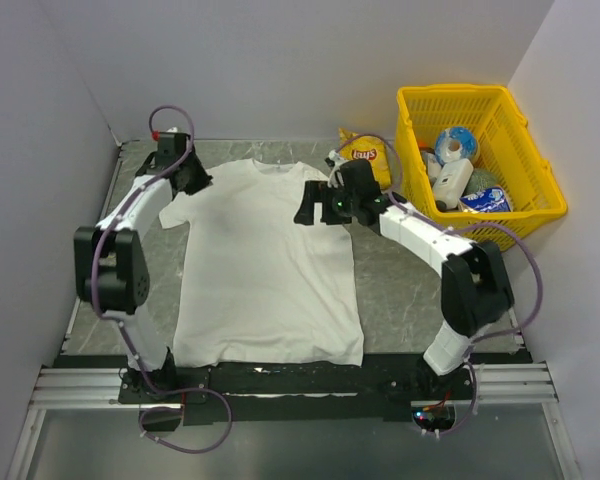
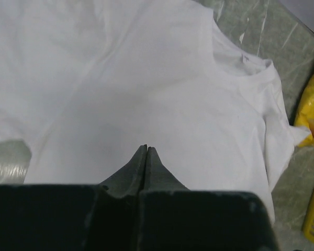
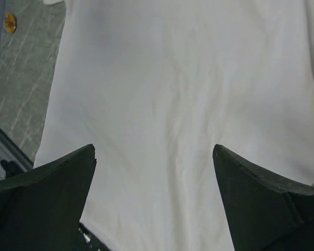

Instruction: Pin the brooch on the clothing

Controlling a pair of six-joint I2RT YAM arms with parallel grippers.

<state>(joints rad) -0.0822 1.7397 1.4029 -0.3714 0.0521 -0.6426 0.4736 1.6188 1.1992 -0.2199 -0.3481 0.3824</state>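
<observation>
The T-shirt [image 1: 265, 270] is plain white; the table [image 1: 400, 290] is grey with pale marble veins. The basket [image 1: 450, 92] is bright yellow, and the brooch [image 3: 10, 23] golden-brown.

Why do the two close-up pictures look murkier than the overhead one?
Top external view: even, soft light, the plain white cotton T-shirt crisp. Left wrist view: the shut left pincer is dark and soft-edged, the shirt nearly featureless. Right wrist view: the open right pincer is an underlit silhouette; faint creases show.

Open T-shirt [image 1: 265, 270] centre; crisp bag [image 1: 363, 152], basket [image 1: 450, 93] far right.
</observation>
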